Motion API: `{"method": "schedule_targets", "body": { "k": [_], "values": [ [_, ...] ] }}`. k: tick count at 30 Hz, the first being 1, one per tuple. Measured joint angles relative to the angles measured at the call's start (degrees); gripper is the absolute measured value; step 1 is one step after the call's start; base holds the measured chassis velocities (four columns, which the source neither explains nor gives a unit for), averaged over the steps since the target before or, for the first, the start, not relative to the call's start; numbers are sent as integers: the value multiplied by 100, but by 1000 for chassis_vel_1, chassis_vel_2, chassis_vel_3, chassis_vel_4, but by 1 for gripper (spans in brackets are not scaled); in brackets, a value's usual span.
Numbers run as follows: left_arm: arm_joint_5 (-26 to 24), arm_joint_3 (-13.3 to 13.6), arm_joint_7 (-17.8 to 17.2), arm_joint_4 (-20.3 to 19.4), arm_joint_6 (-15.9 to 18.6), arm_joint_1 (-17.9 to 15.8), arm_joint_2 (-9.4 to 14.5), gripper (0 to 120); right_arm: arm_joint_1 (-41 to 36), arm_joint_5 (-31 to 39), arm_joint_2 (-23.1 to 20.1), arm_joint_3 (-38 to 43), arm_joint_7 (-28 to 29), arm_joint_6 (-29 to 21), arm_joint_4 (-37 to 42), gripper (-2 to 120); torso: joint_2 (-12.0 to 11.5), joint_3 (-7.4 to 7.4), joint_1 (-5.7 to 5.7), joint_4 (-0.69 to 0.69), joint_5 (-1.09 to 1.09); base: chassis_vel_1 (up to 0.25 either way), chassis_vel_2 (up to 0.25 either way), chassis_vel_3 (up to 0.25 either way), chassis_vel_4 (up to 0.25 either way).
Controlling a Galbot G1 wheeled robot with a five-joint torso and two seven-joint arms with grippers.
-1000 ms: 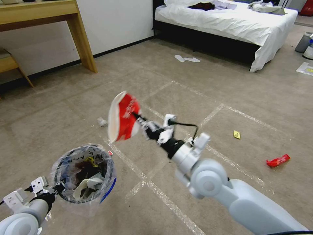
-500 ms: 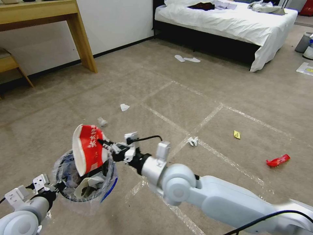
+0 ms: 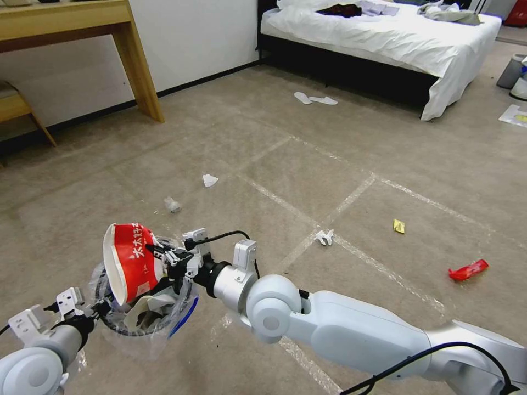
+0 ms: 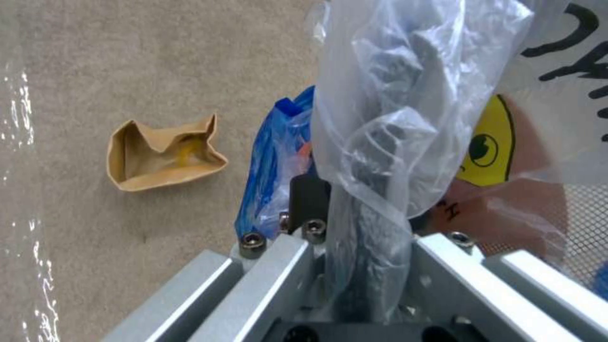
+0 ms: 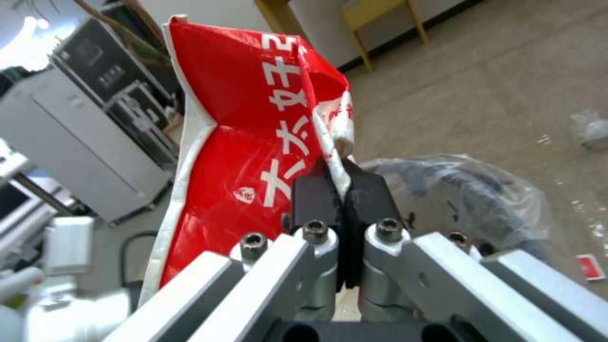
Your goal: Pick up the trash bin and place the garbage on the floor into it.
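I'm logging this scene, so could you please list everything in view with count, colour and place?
bin: one, blue and red, clear liner, held low left
cup: one, red-white, over the bin
tissues: three, white, on carpet
wrappers: two, red and yellow, right carpet
cardboard: one, brown, on carpet beside bin
slippers: two, white, by bed
desk: one, wooden, far left
left gripper: shut on bin rim
right gripper: shut on cup

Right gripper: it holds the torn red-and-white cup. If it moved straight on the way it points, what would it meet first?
Probably the trash bin: the right gripper, shut on the cup, points across its open top toward the far rim; depth is unclear.
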Motion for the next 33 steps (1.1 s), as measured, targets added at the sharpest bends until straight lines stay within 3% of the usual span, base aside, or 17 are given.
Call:
{"method": "schedule_targets", "body": {
  "k": [8, 33],
  "values": [
    [-10, 13, 0, -41, 3, 22, 20, 0, 44, -366, 82, -146, -29, 28, -282, 0, 0, 0, 0, 0, 1, 0, 0, 0, 0],
    [-51, 25, 20, -132, 7, 62, 28, 0, 69, -576, 313, -380, 57, -11, -656, 0, 0, 0, 0, 0, 1, 0, 0, 0, 0]
  ]
}}
